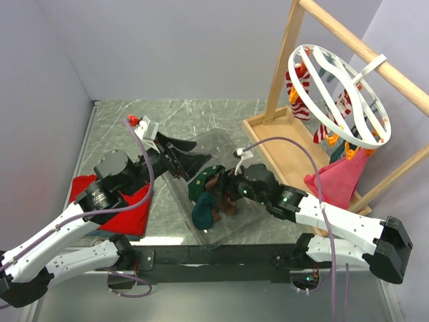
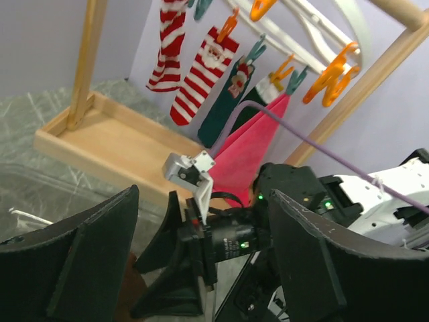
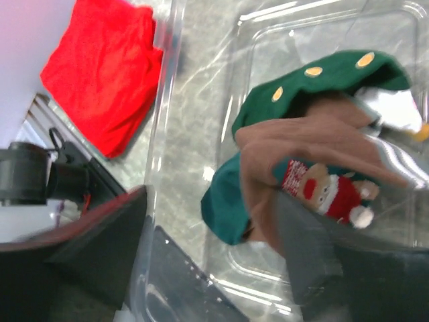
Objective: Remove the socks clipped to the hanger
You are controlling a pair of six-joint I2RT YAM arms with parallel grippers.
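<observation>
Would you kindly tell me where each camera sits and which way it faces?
Top external: above and behind the bases, looking down on table, tray and hanger; left arm and right arm show.
Left wrist: on the left arm, facing the hung socks; open left end effector and right arm show.
Right wrist: on the right arm, looking down at green socks in the tray; open right end effector shows.
Shared: top and right wrist both see the red cloth.

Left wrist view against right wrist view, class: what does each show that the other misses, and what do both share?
Only the left wrist view shows striped and green socks pegged to the hanger, plus the wooden frame. Only the right wrist view shows loose green socks lying in the clear tray and the folded red cloth. Both show the grey marble table.
</observation>
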